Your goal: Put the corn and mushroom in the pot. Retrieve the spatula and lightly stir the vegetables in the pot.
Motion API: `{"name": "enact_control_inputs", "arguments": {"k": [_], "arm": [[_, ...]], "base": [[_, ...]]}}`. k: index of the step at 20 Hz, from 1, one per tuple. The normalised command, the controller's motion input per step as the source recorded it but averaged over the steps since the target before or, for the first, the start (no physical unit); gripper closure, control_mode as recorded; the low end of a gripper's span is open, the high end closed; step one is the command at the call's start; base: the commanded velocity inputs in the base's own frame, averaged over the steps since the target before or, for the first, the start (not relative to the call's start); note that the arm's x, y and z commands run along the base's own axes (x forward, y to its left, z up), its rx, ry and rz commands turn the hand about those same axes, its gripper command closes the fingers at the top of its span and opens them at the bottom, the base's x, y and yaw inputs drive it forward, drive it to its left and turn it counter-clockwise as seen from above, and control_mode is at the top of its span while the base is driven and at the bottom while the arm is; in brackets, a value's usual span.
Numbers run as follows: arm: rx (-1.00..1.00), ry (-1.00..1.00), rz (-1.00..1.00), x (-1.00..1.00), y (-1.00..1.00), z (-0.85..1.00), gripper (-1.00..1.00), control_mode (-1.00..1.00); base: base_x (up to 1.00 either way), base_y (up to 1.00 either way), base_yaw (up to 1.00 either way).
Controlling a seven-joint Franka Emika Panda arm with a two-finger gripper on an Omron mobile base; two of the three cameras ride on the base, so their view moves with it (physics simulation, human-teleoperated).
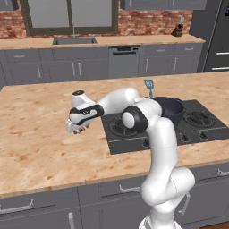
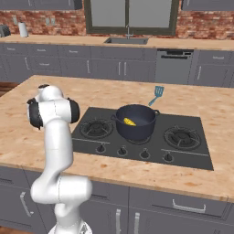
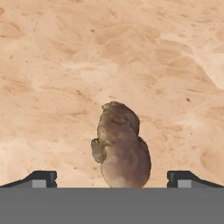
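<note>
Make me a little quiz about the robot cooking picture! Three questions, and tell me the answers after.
1. True or false: the corn is already inside the pot.
2. What small brown thing lies on the counter between the tips of the open gripper?
A) a potato B) the mushroom C) a spoon
3. Fill in: the teal spatula lies on the counter behind the ____.

Key: 1 true. 2 B. 3 pot (and the stove it stands on).
</note>
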Motion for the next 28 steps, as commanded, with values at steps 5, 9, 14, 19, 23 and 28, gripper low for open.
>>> {"name": "enact_control_inputs", "arguments": {"k": [5, 9, 14, 19, 23, 28], "arm": [[0.0, -0.13, 0.0, 0.07, 0.1, -0.02, -1.0, -1.0], [0.0, -0.12, 0.0, 0.0, 0.04, -0.05, -1.0, -1.0], [0.0, -0.03, 0.0, -0.1, 0.0, -0.14, -1.0, -1.0], [0.0, -0.01, 0.0, -0.24, -0.01, -0.11, -1.0, -1.0], [0.0, -0.02, 0.0, -0.01, -0.02, -0.08, 1.0, -1.0], [0.0, 0.0, 0.0, 0.01, -0.07, -0.11, 1.0, -1.0]], "base": [[0.0, 0.0, 0.0], [0.0, 0.0, 0.0], [0.0, 0.0, 0.0], [0.0, 0.0, 0.0], [0.0, 0.0, 0.0], [0.0, 0.0, 0.0]]}}
